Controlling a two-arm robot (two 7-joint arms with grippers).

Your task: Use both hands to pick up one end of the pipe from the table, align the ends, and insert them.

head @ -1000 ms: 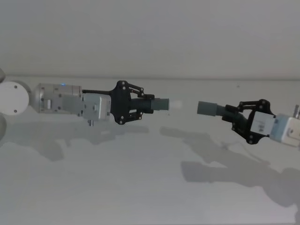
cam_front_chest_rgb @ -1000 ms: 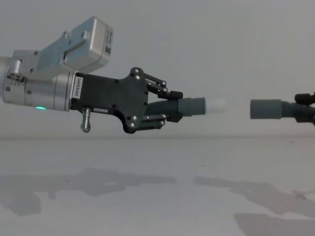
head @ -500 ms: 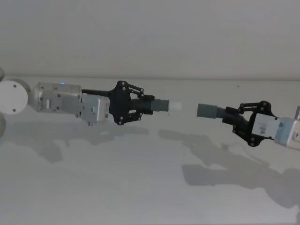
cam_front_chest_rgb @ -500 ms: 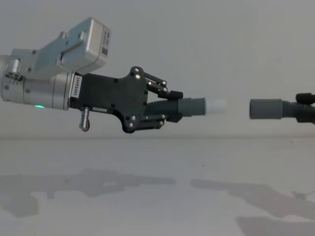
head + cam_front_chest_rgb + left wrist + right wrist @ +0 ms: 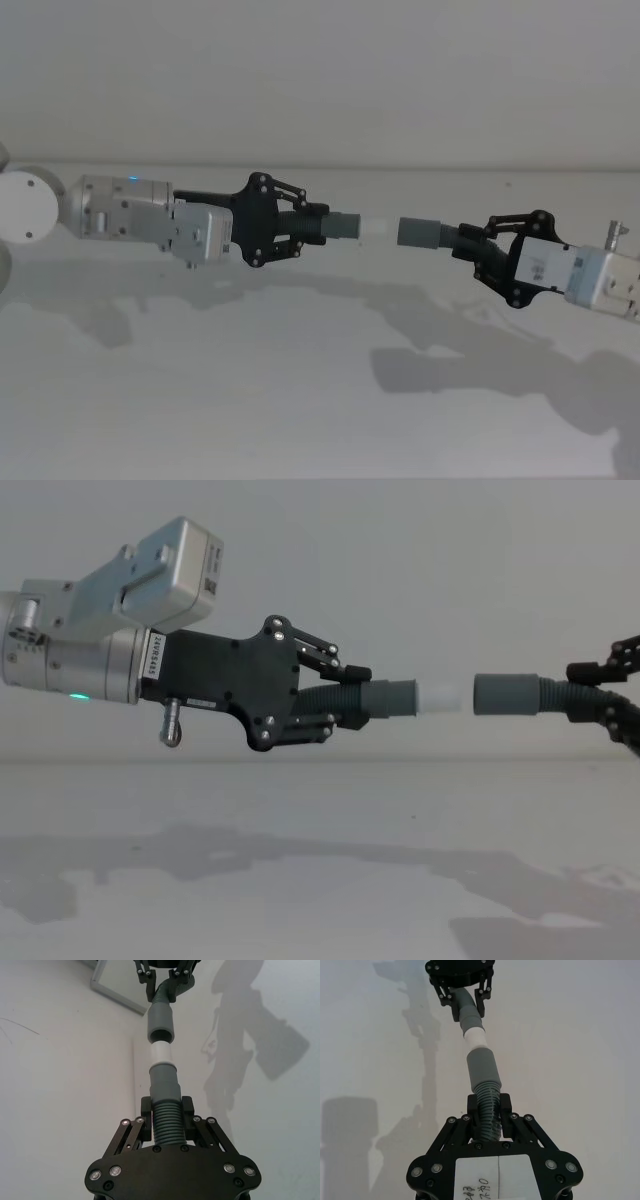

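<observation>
Closing the last gap between the two ends, held above the table (image 5: 300, 400).

Left gripper (image 5: 305, 224) pinching the ribbed left pipe (image 5: 385, 699), white tip (image 5: 442, 697) pointing right; right gripper (image 5: 478, 245) pinching the right pipe (image 5: 450, 237), cuff (image 5: 506, 694) just beside the tip, not yet over it. Likely to jam or buckle (flexible bodies) if pushed off-axis. Level from the chest; slightly kinked from the right wrist.
</observation>
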